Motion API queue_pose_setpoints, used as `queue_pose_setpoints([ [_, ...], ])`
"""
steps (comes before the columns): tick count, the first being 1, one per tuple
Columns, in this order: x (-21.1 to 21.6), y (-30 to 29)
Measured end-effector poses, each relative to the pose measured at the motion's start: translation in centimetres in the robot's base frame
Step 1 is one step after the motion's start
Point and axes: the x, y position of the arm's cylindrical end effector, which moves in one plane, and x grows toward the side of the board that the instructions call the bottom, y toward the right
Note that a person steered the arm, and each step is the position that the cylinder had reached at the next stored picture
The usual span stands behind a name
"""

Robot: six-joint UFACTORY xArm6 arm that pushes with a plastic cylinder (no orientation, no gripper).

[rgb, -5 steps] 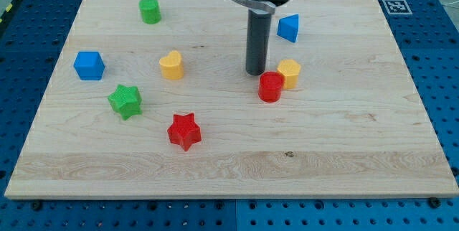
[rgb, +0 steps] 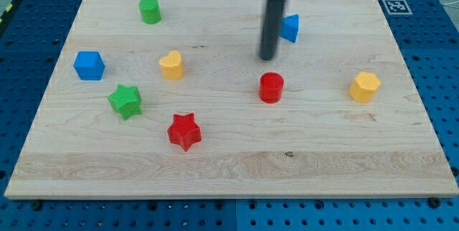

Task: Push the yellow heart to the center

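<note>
The yellow heart (rgb: 171,65) lies left of the board's middle. My tip (rgb: 268,58) stands right of it, well apart, just left of the blue triangular block (rgb: 289,28) and above the red cylinder (rgb: 271,87). The rod looks a little blurred. A yellow hexagonal block (rgb: 364,87) lies toward the view's right.
A green cylinder (rgb: 149,10) is at the top left, a blue cube (rgb: 89,65) at the left, a green star (rgb: 125,101) and a red star (rgb: 183,131) lower left. The wooden board (rgb: 229,173) lies on a blue perforated table, with a marker tag (rgb: 396,6) at its top right corner.
My tip has moved a little up and to the right. The yellow hexagonal block now lies far to the right, no longer beside the red cylinder. The yellow heart has not moved.
</note>
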Motion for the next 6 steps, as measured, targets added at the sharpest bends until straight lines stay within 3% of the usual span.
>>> queue_pose_setpoints([
  [2,0.8,-19.1],
  [4,6.1,-16.3],
  [6,3.8,-12.4],
])
